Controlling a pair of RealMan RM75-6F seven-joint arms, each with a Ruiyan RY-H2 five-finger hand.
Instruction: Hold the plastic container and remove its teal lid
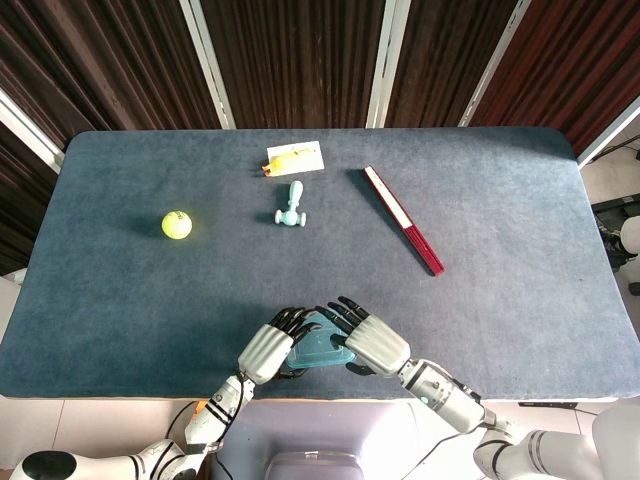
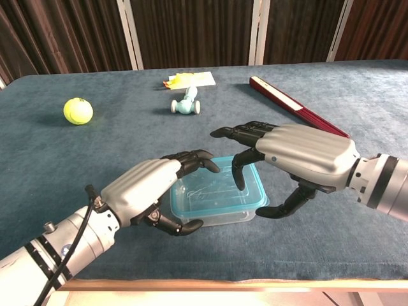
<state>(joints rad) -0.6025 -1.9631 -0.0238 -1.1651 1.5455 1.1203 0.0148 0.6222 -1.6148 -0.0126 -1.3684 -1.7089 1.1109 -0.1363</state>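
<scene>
Right at the near edge of the table [image 2: 357,89], the plastic container [image 2: 217,197] sits with its teal lid [image 2: 220,188] on. Left hand [image 2: 150,188] wraps the container's left side, fingers over the rim, thumb low. Right hand [image 2: 299,156] hovers above the right side, fingers spread, one fingertip reaching down toward the lid, holding nothing. No writing is readable on the container.
</scene>
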